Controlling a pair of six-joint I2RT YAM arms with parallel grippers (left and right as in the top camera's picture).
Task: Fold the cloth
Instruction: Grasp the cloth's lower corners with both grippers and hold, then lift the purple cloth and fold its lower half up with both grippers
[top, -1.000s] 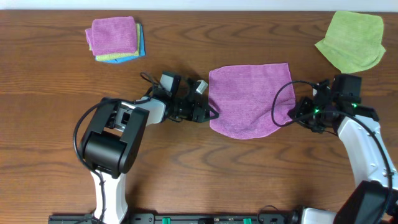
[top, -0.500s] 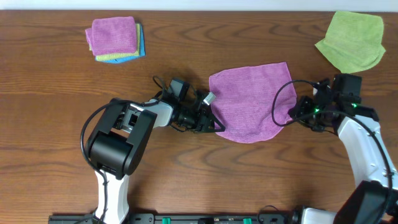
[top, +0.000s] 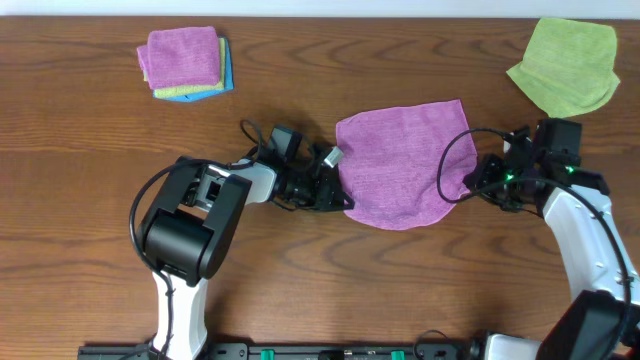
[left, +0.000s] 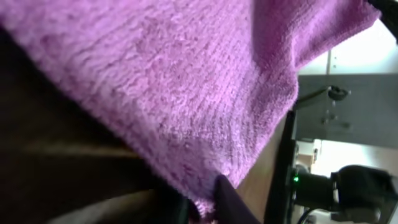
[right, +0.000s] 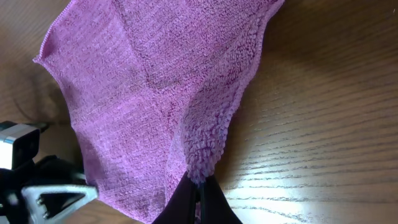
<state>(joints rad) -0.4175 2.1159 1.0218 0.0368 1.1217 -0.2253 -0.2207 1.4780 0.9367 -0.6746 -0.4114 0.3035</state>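
Note:
The purple cloth lies spread in the middle of the table. It also fills the left wrist view and the right wrist view. My left gripper is closing on the cloth's lower left edge, seen close in the left wrist view. My right gripper is shut on the cloth's lower right edge, where the fabric bunches between the fingertips. No white tag shows.
A lime-green cloth lies at the back right corner. A neat stack with a purple cloth on top sits at the back left. Black cables loop beside both wrists.
My left gripper slid back along the cloth's left edge to its lower left corner, pulling the lower edge out. The right arm has stayed still.

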